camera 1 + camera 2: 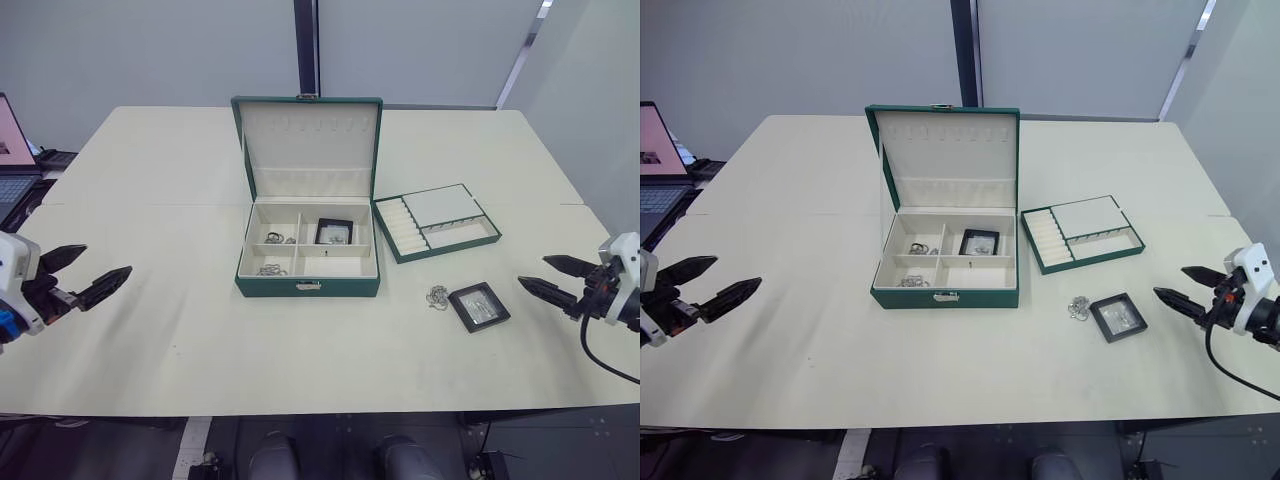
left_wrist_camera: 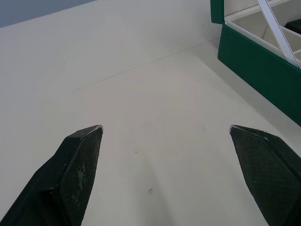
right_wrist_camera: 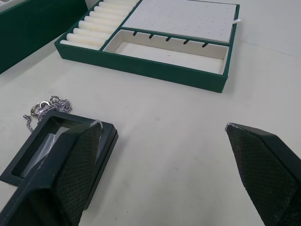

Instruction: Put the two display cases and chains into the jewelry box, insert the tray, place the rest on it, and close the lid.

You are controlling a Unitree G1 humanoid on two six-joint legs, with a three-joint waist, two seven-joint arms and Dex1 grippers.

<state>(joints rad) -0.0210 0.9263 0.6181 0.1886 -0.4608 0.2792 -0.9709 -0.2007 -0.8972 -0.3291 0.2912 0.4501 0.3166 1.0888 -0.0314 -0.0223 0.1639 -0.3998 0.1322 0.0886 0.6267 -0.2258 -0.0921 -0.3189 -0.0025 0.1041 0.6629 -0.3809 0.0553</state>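
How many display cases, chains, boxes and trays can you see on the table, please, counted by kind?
Display cases: 2, one in the jewelry box, one on the table
Chains: 3, two in the box, one on the table
Jewelry box: 1
Tray: 1
Total: 7

The right pincer [image 3: 162, 155] is spread wide above the desk [image 3: 188, 122], holding nothing. One fingertip [image 3: 70, 165] overlaps a display case [image 3: 33, 155] lying flat, with a chain [image 3: 44, 107] touching the case's far corner. Beyond them sits the tray [image 3: 155, 70], with ring rolls, a perforated pad and a slotted compartment.
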